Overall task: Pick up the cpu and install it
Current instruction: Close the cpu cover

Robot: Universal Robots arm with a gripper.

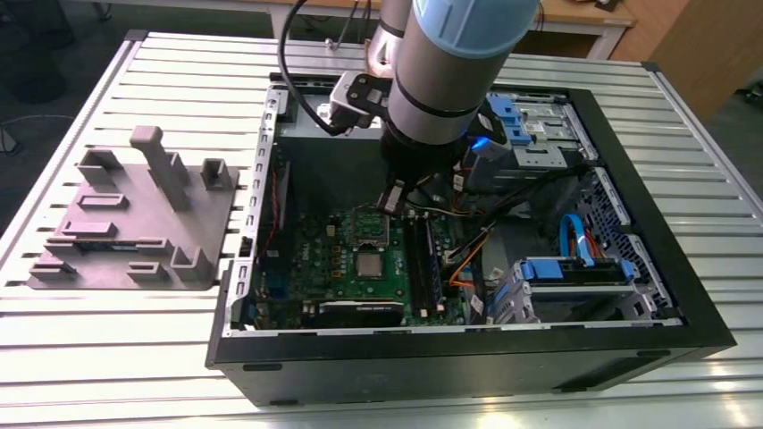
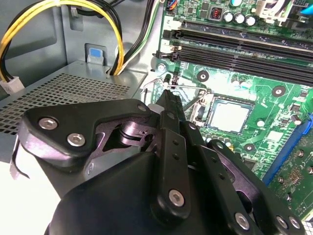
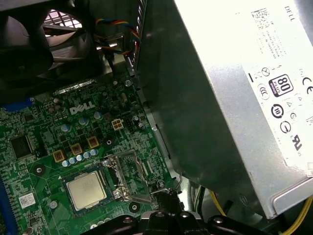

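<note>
The cpu [image 1: 371, 265] lies flat in its socket on the green motherboard [image 1: 322, 259] inside the open computer case. In both wrist views its silver top shows, cpu [image 2: 230, 116] and cpu [image 3: 86, 190]. The socket's metal bracket [image 3: 128, 171] stands swung up beside it. My gripper [image 2: 167, 93] is shut, its narrow tip right at the end of the thin wire lever [image 2: 188, 89] next to the socket. I cannot tell whether it touches the lever. From outside, the gripper [image 1: 395, 198] hangs just above the board, behind the socket. The cpu is not in its fingers.
The grey power-supply box [image 3: 234, 98] crowds one side of the gripper. Memory slots [image 2: 244, 39], yellow and black cables [image 2: 29, 19] and a fan [image 3: 29, 44] lie nearby. Blue drive cages [image 1: 573, 273] fill the exterior view's right. A grey fixture tray [image 1: 131, 214] rests on the slatted table.
</note>
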